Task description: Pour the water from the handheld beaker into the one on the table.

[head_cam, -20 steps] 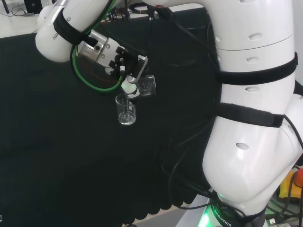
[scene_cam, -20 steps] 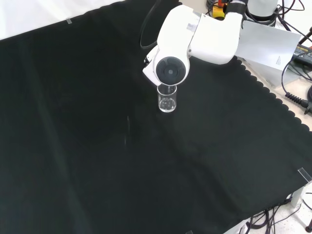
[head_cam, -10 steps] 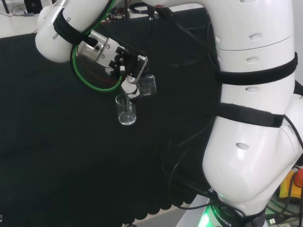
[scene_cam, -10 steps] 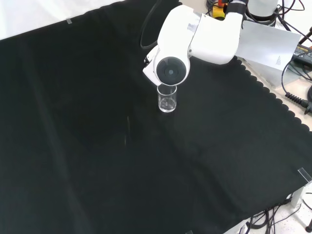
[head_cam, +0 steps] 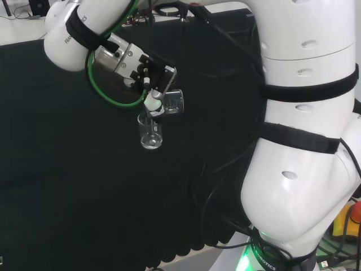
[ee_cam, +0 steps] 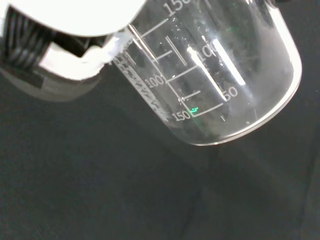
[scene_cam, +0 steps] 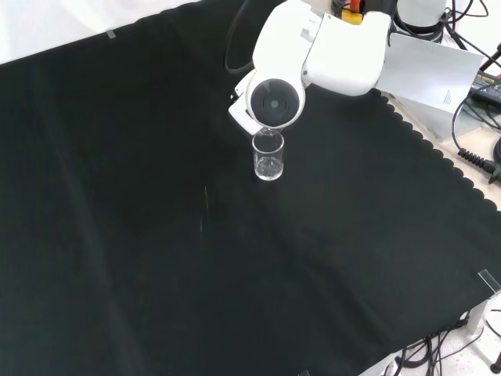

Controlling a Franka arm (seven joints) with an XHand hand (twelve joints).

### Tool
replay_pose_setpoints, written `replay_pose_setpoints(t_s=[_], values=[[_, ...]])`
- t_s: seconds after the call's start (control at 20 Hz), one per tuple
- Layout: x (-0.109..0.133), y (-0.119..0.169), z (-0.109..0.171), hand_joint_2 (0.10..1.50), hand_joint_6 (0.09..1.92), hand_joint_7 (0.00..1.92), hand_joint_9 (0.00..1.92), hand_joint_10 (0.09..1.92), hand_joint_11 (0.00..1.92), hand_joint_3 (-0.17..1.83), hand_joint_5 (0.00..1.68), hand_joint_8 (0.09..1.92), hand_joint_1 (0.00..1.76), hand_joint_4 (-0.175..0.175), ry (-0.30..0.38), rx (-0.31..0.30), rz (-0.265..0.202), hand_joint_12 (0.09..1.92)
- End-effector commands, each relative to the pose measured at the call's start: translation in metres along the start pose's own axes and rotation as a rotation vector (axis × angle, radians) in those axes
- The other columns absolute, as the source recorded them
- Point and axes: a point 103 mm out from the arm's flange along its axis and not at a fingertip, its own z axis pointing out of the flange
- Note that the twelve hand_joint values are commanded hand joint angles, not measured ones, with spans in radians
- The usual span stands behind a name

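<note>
Curling its fingers round the tipped handheld beaker [head_cam: 174, 102], the robot hand [head_cam: 153, 84] hangs above the table beaker [head_cam: 150, 132].

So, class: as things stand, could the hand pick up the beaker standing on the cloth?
Probably not yet. The hand is curled round the tipped beaker, so it is not free. The standing beaker sits just below it on bare cloth, with nothing else in the way.

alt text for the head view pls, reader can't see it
The hand holds a clear beaker tipped on its side above an upright glass beaker on the black cloth. The arm's large white links stand at the right.
</note>
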Motion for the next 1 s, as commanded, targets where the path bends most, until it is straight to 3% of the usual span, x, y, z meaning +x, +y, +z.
replay_pose_setpoints(t_s=[0.05, 0.4, 1.0], values=[[-0.003, -0.001, 0.005, 0.62, 0.62, 1.78, 1.80, 0.09, 1.53, 0.71, 1.31, 0.09, 1.15, 0.175, 0.044, -0.025, -0.008, 0.53], [-0.014, -0.005, 0.014, 0.62, 0.63, 1.78, 1.80, 0.09, 1.52, 0.71, 1.31, 0.09, 1.15, 0.175, 0.145, -0.114, -0.006, 0.52], [-0.050, -0.011, 0.046, 0.62, 0.64, 1.77, 1.80, 0.09, 1.52, 0.70, 1.30, 0.09, 1.14, 0.175, 0.401, -0.352, -0.033, 0.52]])
